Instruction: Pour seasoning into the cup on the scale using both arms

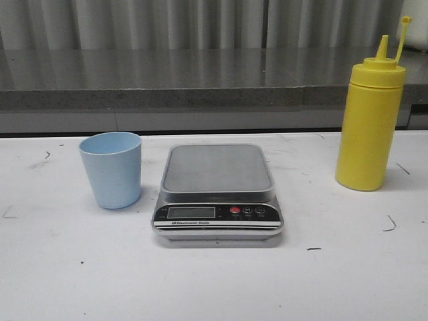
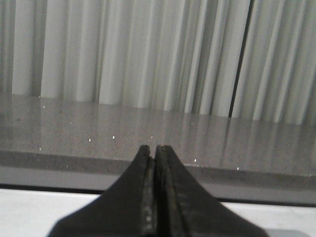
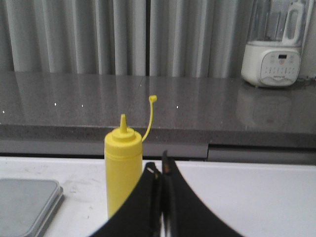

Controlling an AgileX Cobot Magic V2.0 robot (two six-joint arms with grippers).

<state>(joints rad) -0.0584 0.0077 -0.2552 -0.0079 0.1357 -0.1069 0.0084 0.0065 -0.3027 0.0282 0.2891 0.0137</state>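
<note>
Front view: scale (image 1: 217, 195) sits mid-table (image 1: 67, 281), platform bare, black panel with LCD and red button facing me. Cup (image 1: 112, 169) stands upright on the table just left of the scale, near it but not touching, not on the platform. Seasoning (image 1: 370, 125) stands upright on the table well to the right of the scale, nozzle up, small cap hanging off its tether above and beside the nozzle. Neither of my arms shows in the front view.

Left wrist view: my left hand (image 2: 156, 149) has its fingers pressed together, nothing between them, pointed toward the grey counter (image 2: 148, 133) and the pleated curtain (image 2: 148, 49). Only the edge of the scale shows in this view, at the bottom right.

Right wrist view: my right hand (image 3: 159, 168) is also closed with fingers together, holding nothing. Seasoning (image 3: 122, 168) stands ahead of it, partly hidden behind the fingers; can't tell if they touch. A corner of the scale (image 3: 27, 202) shows at the edge. A white appliance (image 3: 274, 47) sits on the counter behind.
</note>
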